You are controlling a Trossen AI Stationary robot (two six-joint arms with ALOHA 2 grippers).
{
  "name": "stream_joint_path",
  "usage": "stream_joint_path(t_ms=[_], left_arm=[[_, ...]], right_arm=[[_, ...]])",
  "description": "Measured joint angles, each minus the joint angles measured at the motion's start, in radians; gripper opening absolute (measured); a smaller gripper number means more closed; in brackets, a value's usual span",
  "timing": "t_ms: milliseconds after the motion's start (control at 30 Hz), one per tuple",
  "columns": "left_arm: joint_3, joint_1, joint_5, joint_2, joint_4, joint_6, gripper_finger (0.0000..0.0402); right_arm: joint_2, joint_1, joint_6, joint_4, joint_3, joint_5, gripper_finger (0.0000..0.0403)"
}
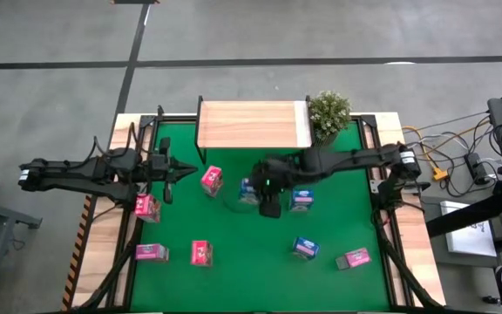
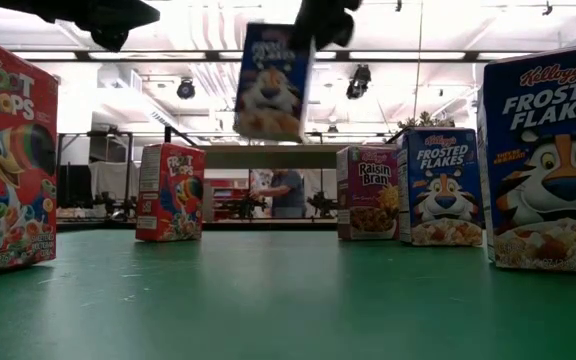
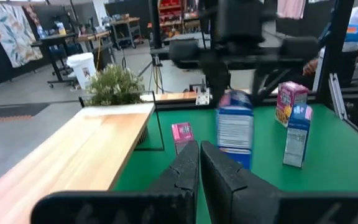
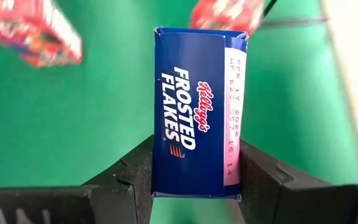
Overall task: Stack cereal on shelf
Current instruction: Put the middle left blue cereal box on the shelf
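**Cereal: one Frosted Flakes box in the right gripper, off the mat**

From my console, the right gripper point(image 4: 194, 171) is pinching a blue Frosted Flakes box point(image 4: 197, 112) by its two broad faces, one finger on each, with the narrow printed side facing the wrist camera. In the low view that box point(image 2: 273, 80) hangs clear above the green mat point(image 2: 268, 300), slightly tilted. From above, the right arm reaches in from the right edge and its gripper point(image 1: 269, 194) sits mid-mat, in front of the shelf.

Shelf point(image 1: 253, 124): the light wooden board stands at the far edge of the mat, and I see no boxes on top of it. A small potted plant point(image 1: 329, 113) is just beside its right end.

Left gripper point(image 1: 171, 172): fingers pressed together, holding nothing, over the left side of the mat. Its wrist view looks past the shut fingers point(image 3: 199, 171) along the shelf toward the other arm.

Other boxes on the mat, all upright as far as I can tell:
- pink box point(image 1: 212, 180) between the two grippers
- pink box point(image 1: 146, 207) near the left gripper
- two pink boxes point(image 1: 152, 253) point(image 1: 201, 253) at front left
- blue box point(image 1: 301, 199) just right of the right gripper
- blue box point(image 1: 304, 249) and pink box point(image 1: 353, 259) at front right

A person point(image 2: 286, 192) shows in the room behind the table.
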Motion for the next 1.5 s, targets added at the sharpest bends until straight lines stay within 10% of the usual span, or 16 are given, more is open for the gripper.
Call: stream_joint_path(t_ms=[667, 1500], left_arm=[[0.006, 0.0, 0.0, -0.001, 0.033, 0.048, 0.0], [0.007, 0.0, 0.0, 0.001, 0.029, 0.049, 0.0]], right_arm=[[0.057, -0.426, -0.345, 0.108, 0.17, -0.054, 0.0164], [0.127, -0.459, -0.367, 0.191, 0.168, -0.07, 0.0203]])
